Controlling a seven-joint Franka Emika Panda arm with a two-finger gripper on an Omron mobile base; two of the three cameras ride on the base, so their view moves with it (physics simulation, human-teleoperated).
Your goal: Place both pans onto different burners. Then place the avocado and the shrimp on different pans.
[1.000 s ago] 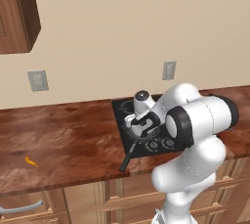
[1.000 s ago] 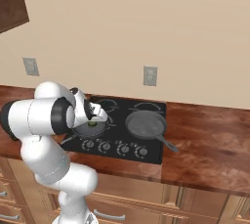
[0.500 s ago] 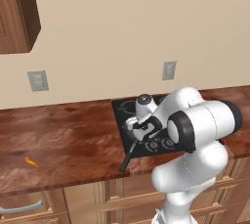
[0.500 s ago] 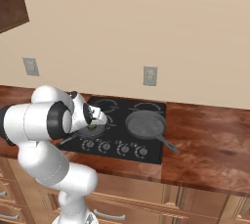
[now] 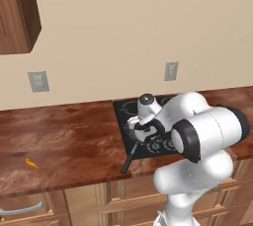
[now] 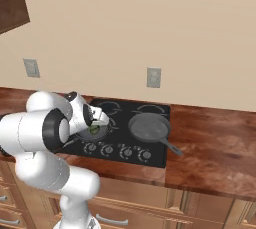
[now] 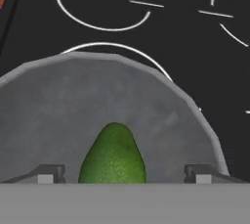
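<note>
Release of the avocado into the near pan. The tool (image 7: 124, 173) stands with its jaws wide apart, one fingertip (image 7: 46, 173) to either side of the avocado (image 7: 113, 154), and no pad appears to press on the fruit; the avocado lies on the floor of the grey pan (image 7: 58, 100), which sits over a ringed burner (image 7: 117, 47) on the black cooktop (image 7: 205, 56). In the right base view the same avocado (image 6: 94, 129) shows as a green spot in the pan beneath the hand, while the second pan (image 6: 149, 126) rests empty on the burner beside it, its handle pointing toward the front edge. The shrimp (image 5: 31, 162) lies far off on the brown surface (image 5: 69, 141), well apart from the cooktop.

Risks, as judged from this arrangement:
- A sideways withdrawal may let a fingertip clip the rounded avocado and roll it across the pan or over its low rim.
- The first pan's handle (image 5: 129, 157) juts past the cooktop's front edge; a low sweep of the arm toward the shrimp may strike it and turn the pan off its burner.
- The shrimp is thin and flat against the surface, so a grasp may slip or miss.
- The shrimp must go to the empty pan, not the occupied one.
</note>
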